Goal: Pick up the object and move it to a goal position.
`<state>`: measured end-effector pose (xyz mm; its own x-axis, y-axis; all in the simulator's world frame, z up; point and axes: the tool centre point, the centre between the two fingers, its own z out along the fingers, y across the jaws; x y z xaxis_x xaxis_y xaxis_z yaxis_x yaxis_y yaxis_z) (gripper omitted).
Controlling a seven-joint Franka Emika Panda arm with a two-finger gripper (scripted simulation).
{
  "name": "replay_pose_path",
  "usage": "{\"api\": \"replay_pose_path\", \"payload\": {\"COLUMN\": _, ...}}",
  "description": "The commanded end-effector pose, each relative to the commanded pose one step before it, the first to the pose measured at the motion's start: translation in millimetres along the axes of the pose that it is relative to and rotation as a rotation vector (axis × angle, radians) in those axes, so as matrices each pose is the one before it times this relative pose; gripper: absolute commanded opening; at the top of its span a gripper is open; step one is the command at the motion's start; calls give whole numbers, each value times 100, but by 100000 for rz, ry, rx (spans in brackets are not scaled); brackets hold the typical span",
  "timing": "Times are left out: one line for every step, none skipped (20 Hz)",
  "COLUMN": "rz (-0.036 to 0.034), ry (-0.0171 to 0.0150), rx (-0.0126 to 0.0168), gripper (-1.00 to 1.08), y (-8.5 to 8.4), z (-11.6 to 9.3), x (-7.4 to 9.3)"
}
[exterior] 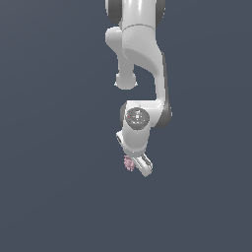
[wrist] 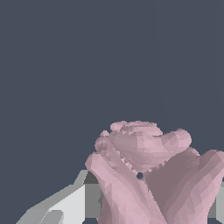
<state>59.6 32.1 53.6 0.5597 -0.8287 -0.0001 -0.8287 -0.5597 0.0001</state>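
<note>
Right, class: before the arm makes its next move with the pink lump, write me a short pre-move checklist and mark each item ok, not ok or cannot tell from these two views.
1. Object located: ok. The pale-pink object sits at the gripper in the exterior view.
2. Object between the fingers: ok. In the wrist view the object fills the space by a grey finger.
3. Grip firm: cannot tell. Contact points are hidden.
4. Object lifted off a surface: cannot tell. The plain grey background shows no surface.
5. Goal position visible: not ok. No marker shows in either view.
6. Path clear: ok. Nothing else is in view.
</note>
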Motion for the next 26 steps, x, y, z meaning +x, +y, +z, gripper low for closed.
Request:
{"api": "replay_pose_path", "payload": {"rz": -2, "ry": 9, "rx": 15, "gripper": -100, "y": -7, "z": -7, "x": 3}}
{"api": "replay_pose_path", "payload": {"rz": 0, "ry": 0, "rx": 0, "gripper": -100, "y": 11, "z": -4, "x": -6}}
{"api": "replay_pose_path", "payload": {"rz": 0, "ry": 0, "rx": 0, "gripper": -100, "y": 6, "z": -23, "x": -6}}
{"api": "replay_pose_path", "payload": {"rz": 0, "ry": 0, "rx": 0, "gripper": -100, "y": 18, "z": -68, "x": -19}}
{"api": "replay_pose_path", "payload": {"rz": 0, "ry": 0, "rx": 0, "gripper": -100, "y": 30, "z": -113, "x": -31}}
{"api": "replay_pose_path", "payload": {"rz": 0, "ry": 0, "rx": 0, "gripper": -100, "y": 42, "z": -159, "x": -43}}
{"api": "replay_pose_path", "payload": {"rz": 0, "ry": 0, "rx": 0, "gripper": -100, "y": 54, "z": -204, "x": -56}}
{"api": "replay_pose_path", "payload": {"rz": 0, "ry": 0, "rx": 0, "gripper": -100, "y": 66, "z": -251, "x": -68}}
{"api": "replay_pose_path", "payload": {"rz": 0, "ry": 0, "rx": 0, "gripper": -100, "y": 78, "z": -297, "x": -81}}
{"api": "replay_pose_path", "payload": {"rz": 0, "ry": 0, "rx": 0, "gripper": -100, "y": 91, "z": -345, "x": -94}}
{"api": "replay_pose_path", "payload": {"rz": 0, "ry": 0, "rx": 0, "gripper": -100, "y": 103, "z": -392, "x": -107}}
{"api": "replay_pose_path", "payload": {"rz": 0, "ry": 0, "rx": 0, "gripper": -100, "y": 116, "z": -441, "x": -120}}
{"api": "replay_pose_path", "payload": {"rz": 31, "ry": -62, "rx": 0, "gripper": -100, "y": 139, "z": -469, "x": -111}}
{"api": "replay_pose_path", "payload": {"rz": 0, "ry": 0, "rx": 0, "gripper": -100, "y": 141, "z": -541, "x": -147}}
{"api": "replay_pose_path", "payload": {"rz": 0, "ry": 0, "rx": 0, "gripper": -100, "y": 155, "z": -592, "x": -160}}
{"api": "replay_pose_path", "payload": {"rz": 0, "ry": 0, "rx": 0, "gripper": -100, "y": 168, "z": -644, "x": -174}}
{"api": "replay_pose_path", "payload": {"rz": 20, "ry": -60, "rx": 28, "gripper": -100, "y": 191, "z": -693, "x": -171}}
{"api": "replay_pose_path", "payload": {"rz": 0, "ry": 0, "rx": 0, "gripper": -100, "y": 195, "z": -752, "x": -202}}
{"api": "replay_pose_path", "payload": {"rz": 0, "ry": 0, "rx": 0, "gripper": -100, "y": 209, "z": -808, "x": -216}}
{"api": "replay_pose_path", "payload": {"rz": 0, "ry": 0, "rx": 0, "gripper": -100, "y": 223, "z": -866, "x": -231}}
{"api": "replay_pose_path", "payload": {"rz": 0, "ry": 0, "rx": 0, "gripper": -100, "y": 238, "z": -926, "x": -246}}
{"api": "replay_pose_path", "payload": {"rz": 0, "ry": 0, "rx": 0, "gripper": -100, "y": 250, "z": -978, "x": -258}}
{"api": "replay_pose_path", "payload": {"rz": 0, "ry": 0, "rx": 0, "gripper": -100, "y": 254, "z": -995, "x": -261}}
{"api": "replay_pose_path", "payload": {"rz": 34, "ry": -54, "rx": 26, "gripper": -100, "y": 271, "z": -1005, "x": -236}}
{"api": "replay_pose_path", "payload": {"rz": 0, "ry": 0, "rx": 0, "gripper": -100, "y": 259, "z": -1023, "x": -265}}
{"api": "replay_pose_path", "payload": {"rz": 0, "ry": 0, "rx": 0, "gripper": -100, "y": 262, "z": -1039, "x": -267}}
